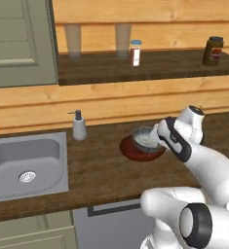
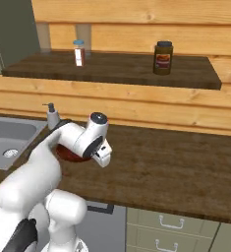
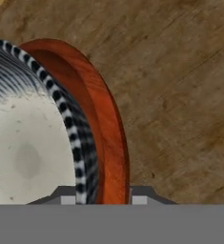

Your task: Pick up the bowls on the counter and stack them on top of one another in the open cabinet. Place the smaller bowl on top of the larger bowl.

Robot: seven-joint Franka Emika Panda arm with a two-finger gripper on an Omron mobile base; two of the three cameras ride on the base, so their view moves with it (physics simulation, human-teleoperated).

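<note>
Smaller bowl [image 1: 144, 138] sits in larger bowl [image 1: 135, 151], on counter [image 1: 101, 170].

A home kitchen, rendered rather than real. A long dark wood-grain bench [image 1: 101, 170] runs along a wall of pale timber planks, with a grey steel sink [image 1: 26, 165] and its round drain set into it well to the left of the pincer [image 3: 100, 198]. A soap dispenser [image 1: 79, 126] stands on the bench just beside the sink. Above the pincer, an open cabinet [image 1: 150, 65] with a dark shelf floor holds two drinking glasses [image 1: 73, 41], a small spice shaker [image 1: 135, 52] and a dark jar [image 1: 213, 51]. A grey-green panelled cabinet door [image 1: 18, 41] hangs beside it, and handled drawers [image 2: 171, 224] sit under the bench.
</note>
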